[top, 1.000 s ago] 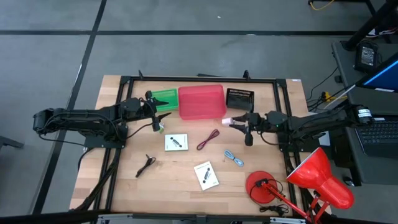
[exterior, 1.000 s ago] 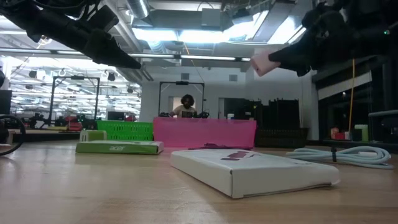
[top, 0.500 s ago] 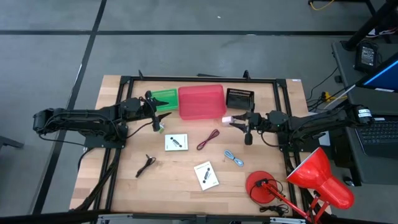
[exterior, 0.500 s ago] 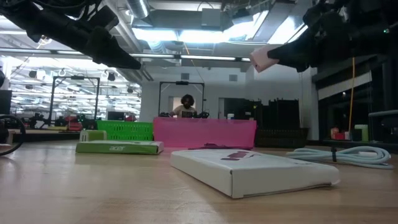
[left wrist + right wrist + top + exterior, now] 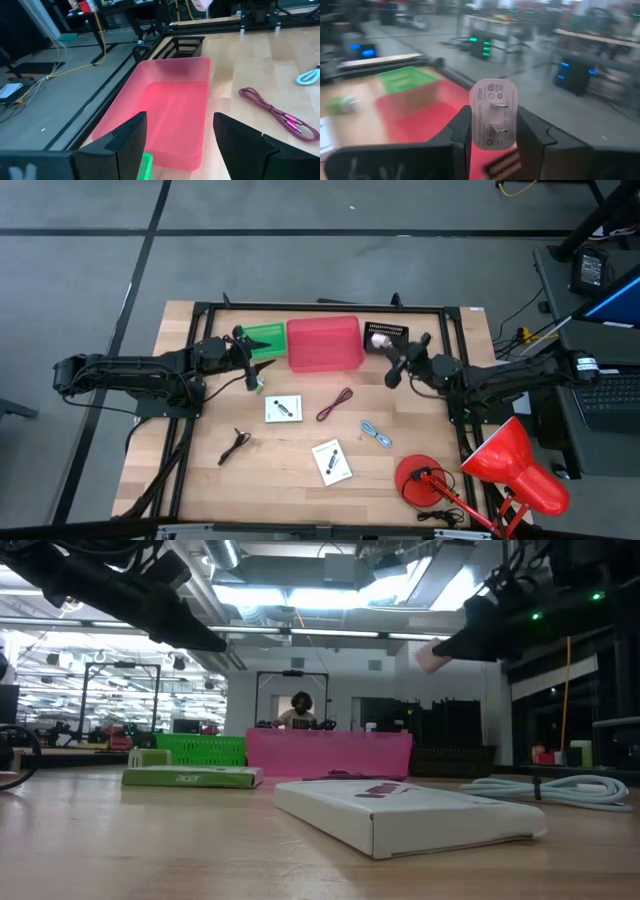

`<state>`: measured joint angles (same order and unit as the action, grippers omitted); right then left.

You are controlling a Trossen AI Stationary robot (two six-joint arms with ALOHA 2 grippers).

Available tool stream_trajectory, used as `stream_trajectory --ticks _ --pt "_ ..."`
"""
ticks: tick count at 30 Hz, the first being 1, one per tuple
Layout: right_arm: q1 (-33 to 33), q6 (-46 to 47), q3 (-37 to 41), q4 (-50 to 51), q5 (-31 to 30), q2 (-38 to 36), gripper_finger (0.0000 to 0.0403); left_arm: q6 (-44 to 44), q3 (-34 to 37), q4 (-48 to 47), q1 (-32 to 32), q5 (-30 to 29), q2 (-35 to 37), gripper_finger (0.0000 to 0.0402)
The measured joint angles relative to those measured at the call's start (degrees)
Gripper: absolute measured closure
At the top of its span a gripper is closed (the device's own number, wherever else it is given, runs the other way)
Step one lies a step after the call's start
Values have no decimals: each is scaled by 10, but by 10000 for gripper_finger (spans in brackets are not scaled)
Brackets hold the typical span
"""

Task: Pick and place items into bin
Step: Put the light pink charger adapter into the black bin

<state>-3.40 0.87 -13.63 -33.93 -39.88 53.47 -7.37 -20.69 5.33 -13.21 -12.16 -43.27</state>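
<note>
Overhead: wooden table (image 5: pixel 290 470), grey floor; right gripper (image 5: pixel 385 348) clamped pink charger (image 5: pixel 378 339) (left gripper (image 5: pixel 252 370) spread, idle).

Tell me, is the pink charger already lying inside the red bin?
No, the pink charger is held between the right gripper fingers, up in the air beside the red bin.

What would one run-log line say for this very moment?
right gripper: shut on pink charger, above black bin | left gripper: open, empty, by red bin | table: cards, cords
</note>
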Motion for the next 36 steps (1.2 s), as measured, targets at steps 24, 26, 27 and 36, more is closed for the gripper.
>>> stream_trajectory --ticks 24,26,27,36 --pt "-142 123 -164 381 45 23 312 15 0 0 0 -37 0 178" --pt "-152 123 -181 399 64 34 312 20 0 -1 0 -36 0 178" --pt "-157 124 -189 407 73 40 312 21 0 -1 0 -36 0 178" --pt "-205 129 -243 460 132 135 312 21 0 0 0 -36 0 178"
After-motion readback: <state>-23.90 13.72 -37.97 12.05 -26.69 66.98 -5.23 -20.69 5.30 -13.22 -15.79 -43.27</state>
